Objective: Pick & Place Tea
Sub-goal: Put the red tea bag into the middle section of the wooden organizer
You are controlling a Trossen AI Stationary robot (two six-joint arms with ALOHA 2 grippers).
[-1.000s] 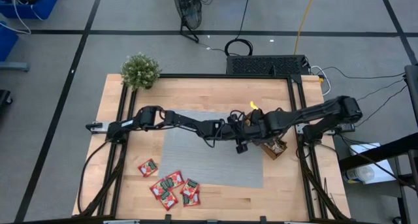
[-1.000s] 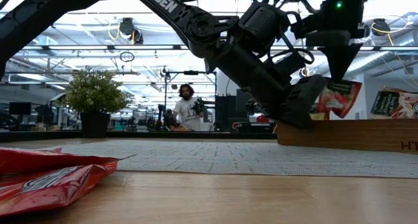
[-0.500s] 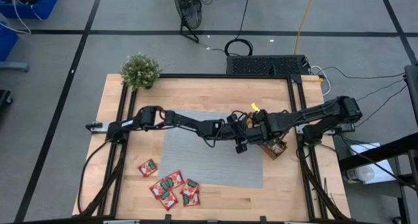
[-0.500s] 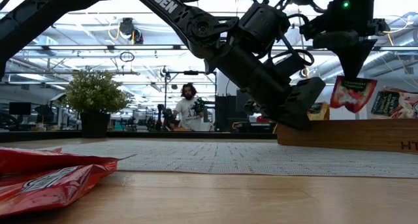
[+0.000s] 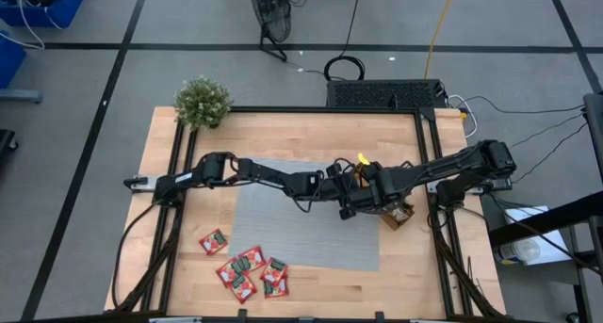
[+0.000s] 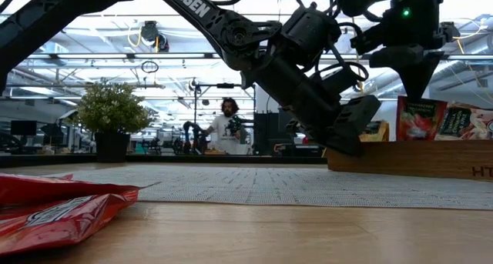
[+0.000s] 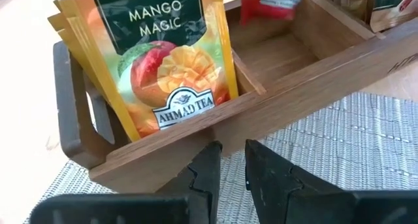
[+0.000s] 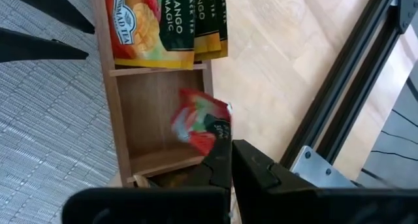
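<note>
The right gripper [image 8: 230,160] hangs over the wooden tray [image 5: 397,215] at the mat's [image 5: 283,219] 3 o'clock edge, fingers pressed together on a red sachet [image 8: 199,123] above the tray's bare middle compartment. The left gripper [image 7: 230,168] sits low over the mat just beside the tray's wall, fingers nearly together, nothing between them. Mango sachets [image 7: 163,61] stand upright in the neighbouring compartment. More red sachets [image 5: 247,268] lie loose at the table's [image 5: 170,266] 7 o'clock.
</note>
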